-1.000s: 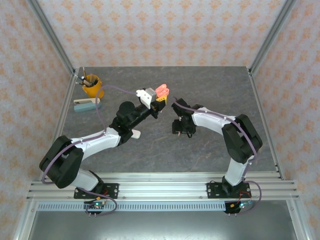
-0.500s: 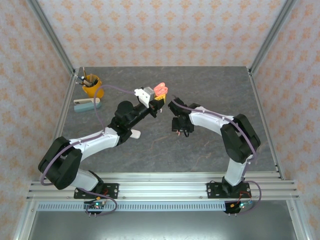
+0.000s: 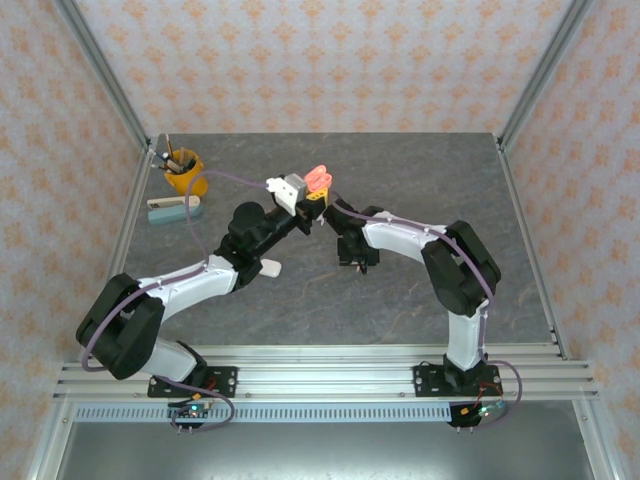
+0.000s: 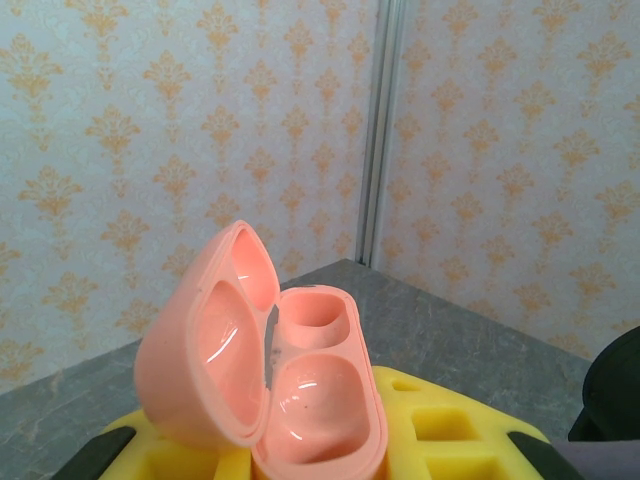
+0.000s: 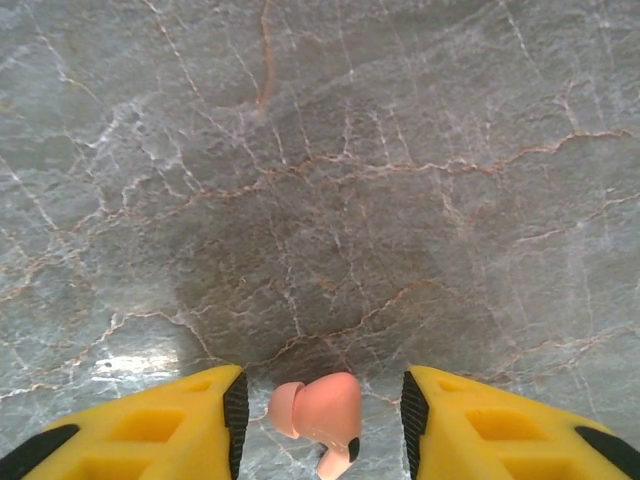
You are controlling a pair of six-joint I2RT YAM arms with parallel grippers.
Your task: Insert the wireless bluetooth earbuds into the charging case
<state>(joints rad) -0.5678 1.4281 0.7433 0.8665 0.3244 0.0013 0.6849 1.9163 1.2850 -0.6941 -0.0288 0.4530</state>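
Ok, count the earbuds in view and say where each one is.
1. A salmon earbud lies on the table between the right gripper's open fingers. The open pink case in the left gripper looks empty; others may be hidden.

Robot test cell, aluminium frame (image 3: 108, 80), wallpapered panels (image 3: 320, 60) (damask print), marble-look tabletop (image 3: 430, 170)

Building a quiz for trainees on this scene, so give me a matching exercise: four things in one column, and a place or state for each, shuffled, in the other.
Things
1. charging case
2. salmon earbud
3. yellow cup
4. stapler

Places and states
A. flat on the table, beside the cup
B. inside the open right gripper, a gap on each side
C. lid open, wells empty, held in the left gripper
D. far left corner, holding pens

Pairs: 1-C, 2-B, 3-D, 4-A
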